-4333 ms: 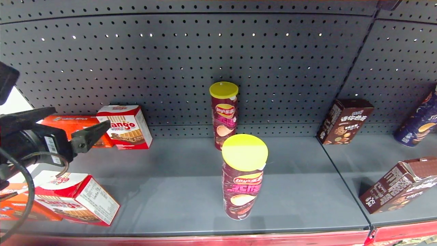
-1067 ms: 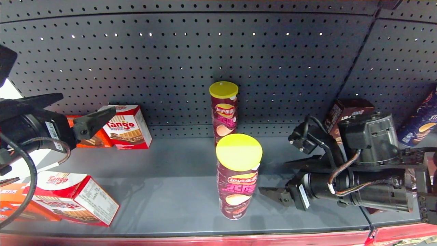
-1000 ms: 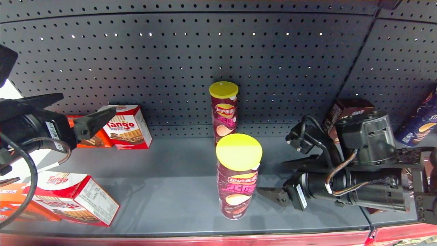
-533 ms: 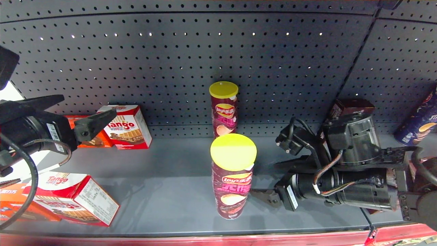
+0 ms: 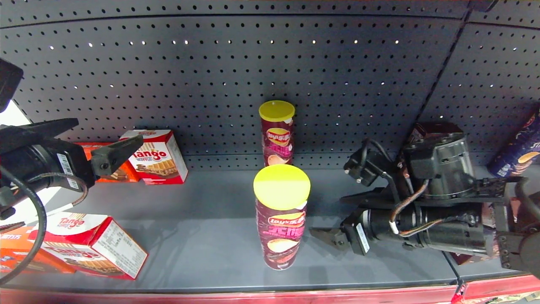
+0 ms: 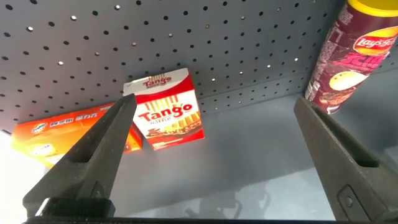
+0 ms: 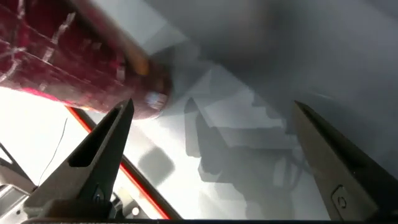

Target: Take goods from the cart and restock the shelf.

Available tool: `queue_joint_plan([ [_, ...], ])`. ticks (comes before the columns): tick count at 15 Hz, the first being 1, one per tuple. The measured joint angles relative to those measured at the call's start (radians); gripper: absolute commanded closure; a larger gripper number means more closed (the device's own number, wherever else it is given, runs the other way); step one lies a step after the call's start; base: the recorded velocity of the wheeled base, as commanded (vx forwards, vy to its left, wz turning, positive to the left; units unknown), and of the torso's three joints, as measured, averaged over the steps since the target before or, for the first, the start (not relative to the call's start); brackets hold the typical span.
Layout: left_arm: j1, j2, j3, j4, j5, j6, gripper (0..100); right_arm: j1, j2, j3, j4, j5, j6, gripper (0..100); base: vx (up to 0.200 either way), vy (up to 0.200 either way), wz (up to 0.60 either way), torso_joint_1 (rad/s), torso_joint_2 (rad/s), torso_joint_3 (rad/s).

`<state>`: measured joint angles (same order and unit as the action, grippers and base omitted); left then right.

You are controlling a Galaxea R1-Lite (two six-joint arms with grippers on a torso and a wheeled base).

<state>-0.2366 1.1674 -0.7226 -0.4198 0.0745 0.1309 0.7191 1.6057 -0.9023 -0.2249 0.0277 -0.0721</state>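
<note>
Head view: the maroon cardboard crisp tube with a yellow plastic lid (image 5: 280,223) stands upright near the front edge of the grey metal shelf (image 5: 202,236). It is further left than 4.3 s ago, now about in line with the matching rear tube (image 5: 276,133) by the pegboard.
Right gripper (image 5: 329,215): not there 4.3 s ago, it has come in from the right and crept leftward. Its fingers are spread wide and hold nothing; the nearer fingertip is just beside the front tube's right flank – contact cannot be told.
Right wrist view: the tube's base (image 7: 74,68) lies just past one fingertip.
Left gripper (image 5: 109,130): fingers wide apart and empty, hovering before the red-and-white wafer box (image 5: 158,157) – hardly shifted.
</note>
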Motion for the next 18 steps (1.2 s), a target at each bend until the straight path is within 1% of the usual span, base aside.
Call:
queue_joint_plan([
  [3,0.019,-0.005,0.001,0.0,0.001,-0.002,0,-0.103,-0.139,0.061,0.0,0.002,0.002,0,0.0,0.0,0.0,0.0,0.0,0.0],
  [7,0.044,-0.065,0.043,0.001,0.0,-0.003,0,-0.319,-0.449,0.197,0.0,0.006,0.01,0,0.0,0.0,0.0,0.0,0.0,0.0],
  [11,0.054,-0.224,0.13,0.014,0.007,-0.001,0,-0.5,-0.806,0.35,0.009,0.001,0.038,0,0.0,0.0,0.0,0.0,0.0,0.0],
  [13,0.058,-0.323,0.181,0.033,0.029,0.002,0,-0.573,-0.957,0.431,0.014,-0.002,0.043,0,0.0,0.0,0.0,0.0,0.0,0.0],
  [14,0.06,-0.388,0.204,0.069,0.046,0.003,0,-0.599,-1.029,0.479,0.018,-0.003,0.044,0,0.0,0.0,0.0,0.0,0.0,0.0],
  [16,0.062,-0.517,0.231,0.193,0.069,0.003,0,-0.636,-1.145,0.56,0.041,-0.006,0.046,0,0.0,0.0,0.0,0.0,0.0,0.0],
  [18,0.067,-0.665,0.243,0.369,0.08,0.004,0,-0.657,-1.26,0.631,0.092,-0.006,0.049,0,0.0,0.0,0.0,0.0,0.0,0.0],
])
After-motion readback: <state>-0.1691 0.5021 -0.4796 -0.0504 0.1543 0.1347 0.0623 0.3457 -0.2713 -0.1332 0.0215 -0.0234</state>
